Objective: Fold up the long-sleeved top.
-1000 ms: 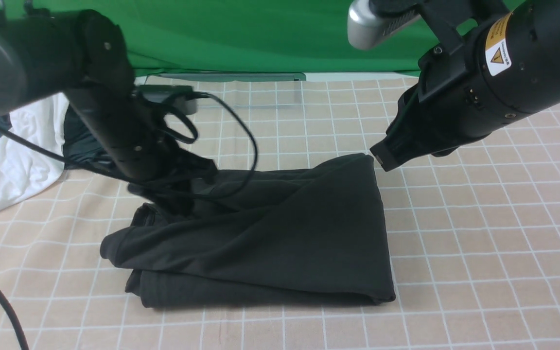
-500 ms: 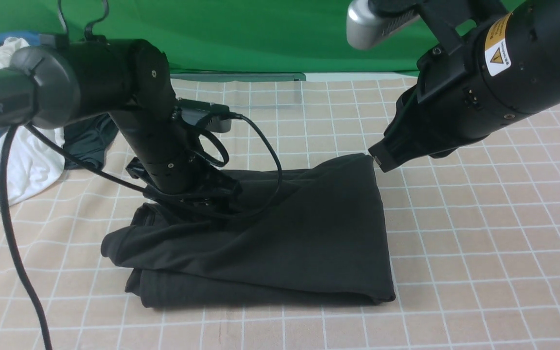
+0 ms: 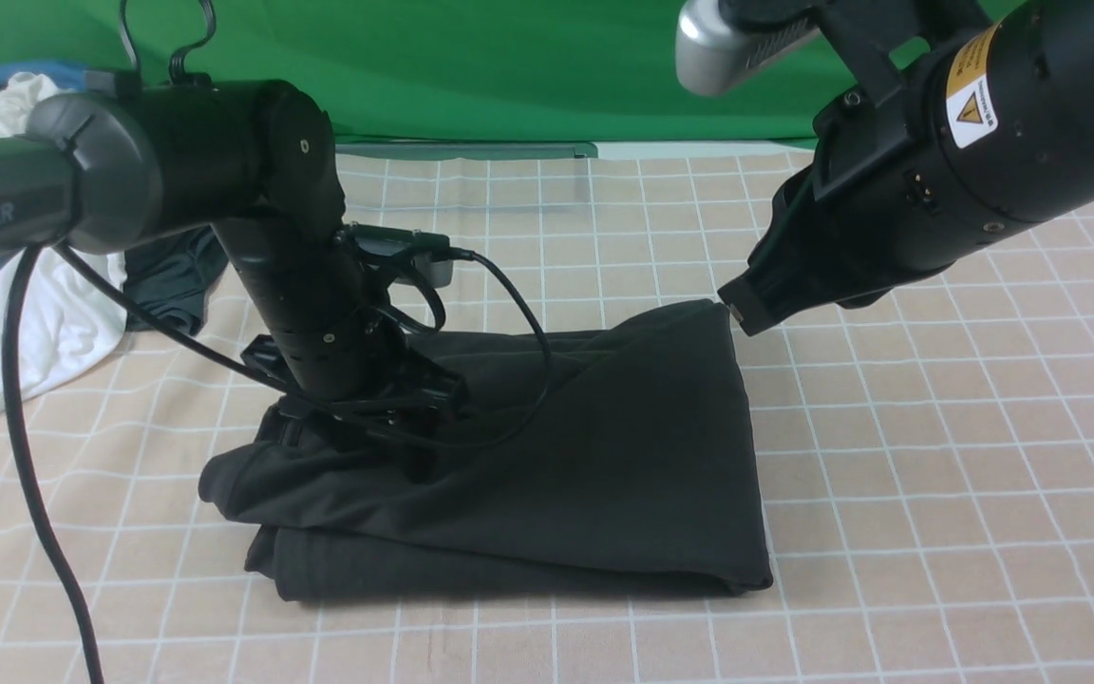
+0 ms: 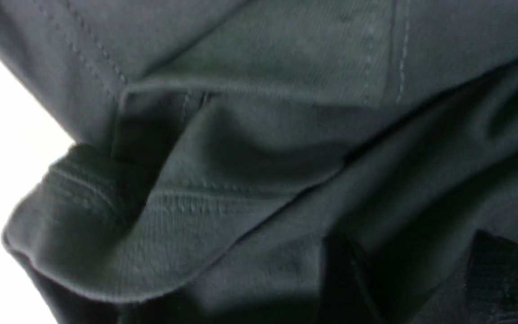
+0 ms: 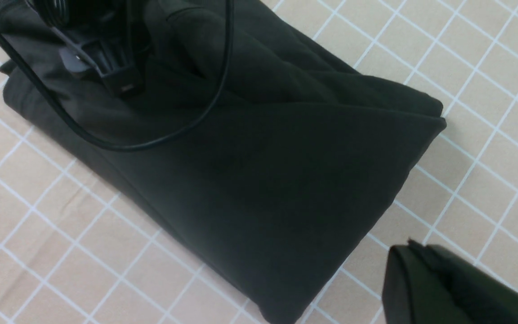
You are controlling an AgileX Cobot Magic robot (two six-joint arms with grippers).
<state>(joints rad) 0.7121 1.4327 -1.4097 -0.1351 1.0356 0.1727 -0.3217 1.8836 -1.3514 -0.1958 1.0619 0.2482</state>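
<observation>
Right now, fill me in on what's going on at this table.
A two-armed robot is folding a long-sleeved top, which lies as a thick folded bundle on the gridded table. The left gripper is down on the bundle's left end, its fingers apart over the fabric. The right gripper, shut and empty, hovers at the far right corner.

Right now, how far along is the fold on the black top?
Mostly done: the long-sleeved top lies as a stacked, roughly rectangular bundle on the gridded cloth. In hand: the left tool presses into its rumpled left end, jaws apart. The right tool hangs shut by the far right corner. Left: tidying that bunched left edge.
</observation>
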